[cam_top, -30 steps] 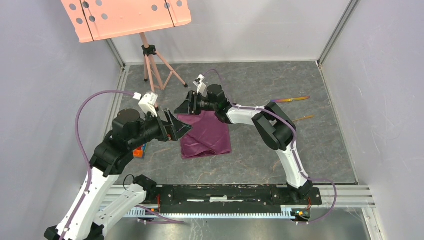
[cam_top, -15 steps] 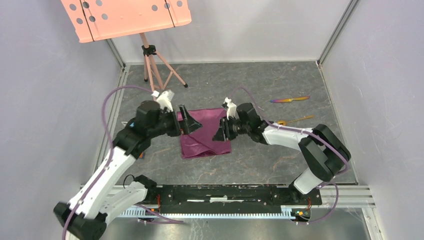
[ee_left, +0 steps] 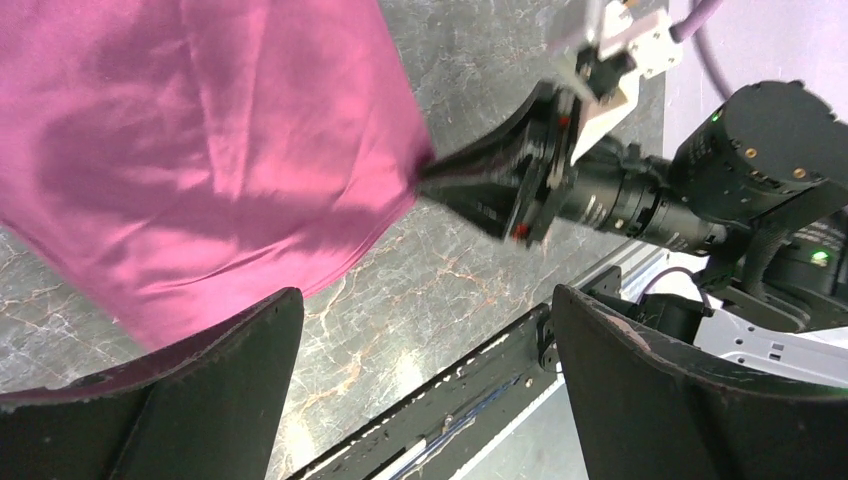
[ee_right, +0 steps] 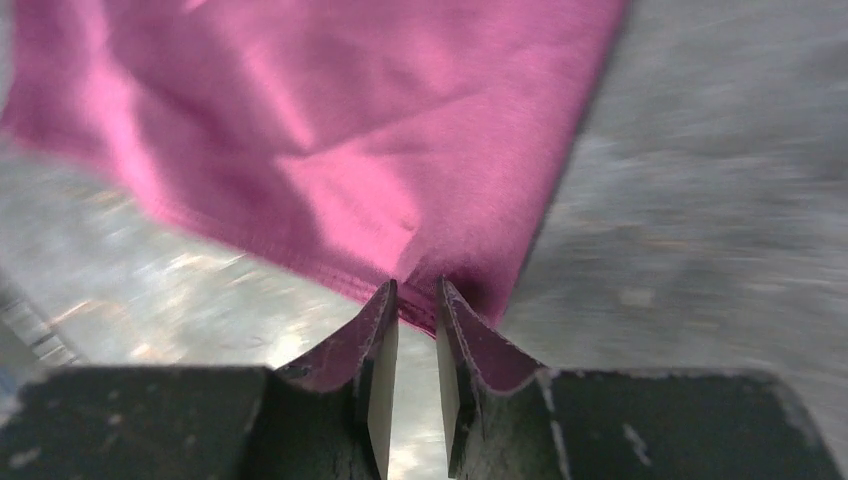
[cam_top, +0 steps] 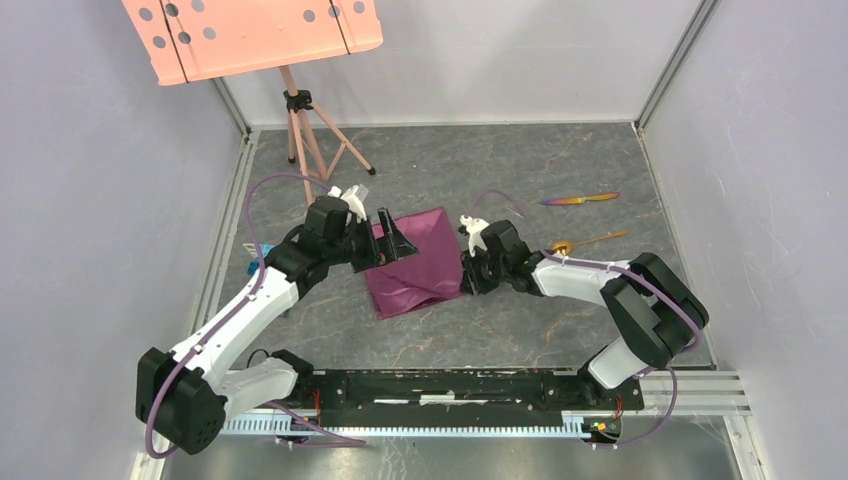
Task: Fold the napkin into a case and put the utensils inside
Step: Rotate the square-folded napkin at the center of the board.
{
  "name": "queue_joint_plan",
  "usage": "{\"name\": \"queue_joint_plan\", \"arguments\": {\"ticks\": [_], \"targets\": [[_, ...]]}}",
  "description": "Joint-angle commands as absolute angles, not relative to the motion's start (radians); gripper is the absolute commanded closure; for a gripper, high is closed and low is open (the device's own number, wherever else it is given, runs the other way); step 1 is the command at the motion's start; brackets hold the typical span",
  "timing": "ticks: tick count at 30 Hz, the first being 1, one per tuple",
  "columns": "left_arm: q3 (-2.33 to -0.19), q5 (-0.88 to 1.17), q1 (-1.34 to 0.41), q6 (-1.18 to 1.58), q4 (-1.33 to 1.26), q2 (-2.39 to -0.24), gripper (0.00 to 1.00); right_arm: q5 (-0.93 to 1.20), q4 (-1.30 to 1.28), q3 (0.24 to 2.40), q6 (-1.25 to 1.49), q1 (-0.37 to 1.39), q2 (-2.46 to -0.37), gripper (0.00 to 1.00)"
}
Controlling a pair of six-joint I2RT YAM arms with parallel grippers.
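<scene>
Overhead, top view: the napkin (cam_top: 415, 265) lies as a loosely folded, tilted oblong at the middle of the table (cam_top: 540, 325), between the two arms. The knife (cam_top: 580, 199) and spoon (cam_top: 590, 241) lie well apart to its right, not yet stowed. The left gripper (cam_top: 393, 245) is at the cloth's left edge, the right gripper (cam_top: 466, 272) at its near right corner.

Left wrist view: the left gripper (ee_left: 425, 390) has its jaws spread wide and empty above the napkin (ee_left: 200, 150). Opposite, the right gripper (ee_left: 500, 185) meets a corner drawn to a point.

Right wrist view: the right gripper (ee_right: 415, 295) has its jaws nearly together, with the hem of the napkin (ee_right: 330, 130) between the tips. A slit of gap shows, so a firm clamp cannot be confirmed.

Judgement: the case is only part folded. To fold well, the pinch should take every layer at the hem. The free gripper should secure the opposite edge before any lift, so the slippery cloth neither slides nor skews.
</scene>
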State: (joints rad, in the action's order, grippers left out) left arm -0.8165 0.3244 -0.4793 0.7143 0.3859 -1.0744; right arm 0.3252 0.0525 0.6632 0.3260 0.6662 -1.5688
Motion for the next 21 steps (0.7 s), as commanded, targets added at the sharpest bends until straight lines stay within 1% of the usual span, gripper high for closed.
{"name": "queue_joint_plan", "arguments": {"ticks": [1, 3, 4, 5, 6, 8, 9, 10, 12, 13, 15, 17, 21], "targets": [[-0.809, 0.358, -0.480, 0.761, 0.331, -1.075, 0.00, -0.297, -0.235, 0.771, 0.134, 0.635, -1.567, 0.74], [-0.808, 0.386, -0.480, 0.770, 0.313, -1.101, 0.00, -0.447, -0.240, 0.840, 0.076, 0.635, -1.558, 0.73], [-0.807, 0.396, -0.481, 0.780, 0.298, -1.119, 0.00, -0.450, -0.232, 0.876, 0.046, 0.635, -1.555, 0.71], [-0.812, 0.400, -0.480, 0.789, 0.281, -1.134, 0.00, -0.398, -0.234, 0.928, 0.025, 0.635, -1.555, 0.65], [-0.818, 0.402, -0.482, 0.794, 0.264, -1.155, 0.00, -0.310, -0.243, 0.982, 0.015, 0.634, -1.555, 0.61], [-0.839, 0.404, -0.482, 0.792, 0.228, -1.203, 0.00, -0.156, -0.244, 1.037, 0.032, 0.631, -1.542, 0.55], [-0.857, 0.401, -0.483, 0.783, 0.217, -1.242, 0.00, -0.089, -0.226, 1.037, 0.061, 0.628, -1.532, 0.52], [-0.884, 0.404, -0.482, 0.762, 0.215, -1.284, 0.02, -0.010, -0.200, 1.020, 0.093, 0.625, -1.524, 0.52], [-0.949, 0.377, -0.482, 0.719, 0.270, -1.391, 0.04, 0.179, -0.111, 0.967, 0.184, 0.623, -1.534, 0.52], [-0.974, 0.358, -0.482, 0.701, 0.284, -1.426, 0.05, 0.261, -0.064, 0.924, 0.225, 0.622, -1.541, 0.54], [-0.997, 0.302, -0.480, 0.678, 0.296, -1.480, 0.07, 0.344, 0.049, 0.833, 0.309, 0.621, -1.545, 0.62], [-1.021, 0.243, -0.480, 0.647, 0.328, -1.527, 0.07, 0.352, 0.117, 0.754, 0.351, 0.620, -1.534, 0.66], [-1.026, 0.170, -0.481, 0.607, 0.342, -1.610, 0.07, 0.307, 0.142, 0.681, 0.333, 0.608, -1.534, 0.71]]}}
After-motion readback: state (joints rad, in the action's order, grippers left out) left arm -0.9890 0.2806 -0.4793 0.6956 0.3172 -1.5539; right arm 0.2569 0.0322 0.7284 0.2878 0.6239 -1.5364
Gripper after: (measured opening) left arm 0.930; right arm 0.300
